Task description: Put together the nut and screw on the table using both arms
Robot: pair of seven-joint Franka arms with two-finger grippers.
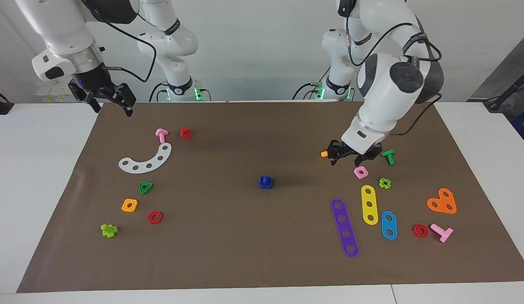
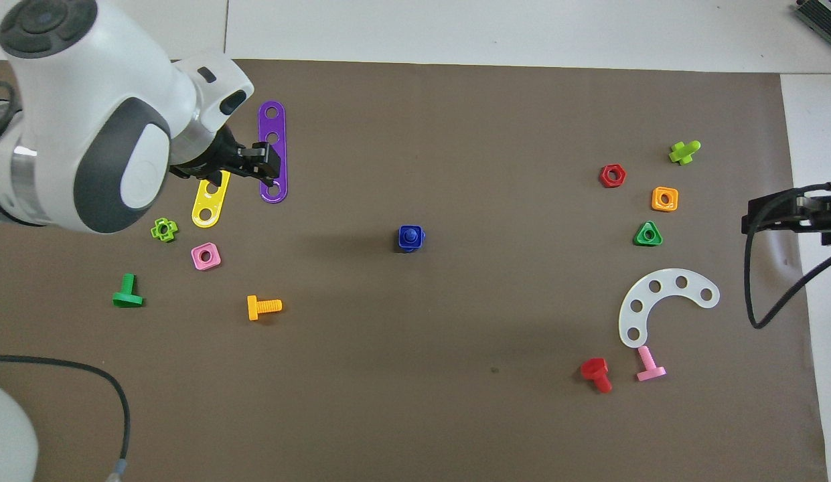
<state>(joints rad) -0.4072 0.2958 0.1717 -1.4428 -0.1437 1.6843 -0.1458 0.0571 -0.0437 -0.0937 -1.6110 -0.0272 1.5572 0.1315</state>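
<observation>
The dark-blue square nut (image 1: 265,185) lies in the middle of the brown mat (image 1: 245,245) on the white table (image 1: 38,177). The dark-blue screw (image 1: 266,179) stands in its hole as a round stub; its head is hidden. In the overhead view the nut (image 2: 420,245) rings the screw (image 2: 409,235). My left gripper (image 1: 350,158) hangs open and empty above the mat toward the left arm's end, over the parts near the orange screw (image 1: 325,153) and the pink nut (image 1: 360,172). My right gripper (image 1: 111,105) waits open and empty over the mat's corner at the right arm's end.
Purple (image 1: 344,227), yellow (image 1: 369,204) and blue (image 1: 389,224) strips, an orange heart plate (image 1: 442,201) and a green screw (image 1: 388,156) lie at the left arm's end. A white curved strip (image 1: 146,160), green triangular nut (image 1: 145,187) and orange nut (image 1: 129,205) lie at the right arm's end.
</observation>
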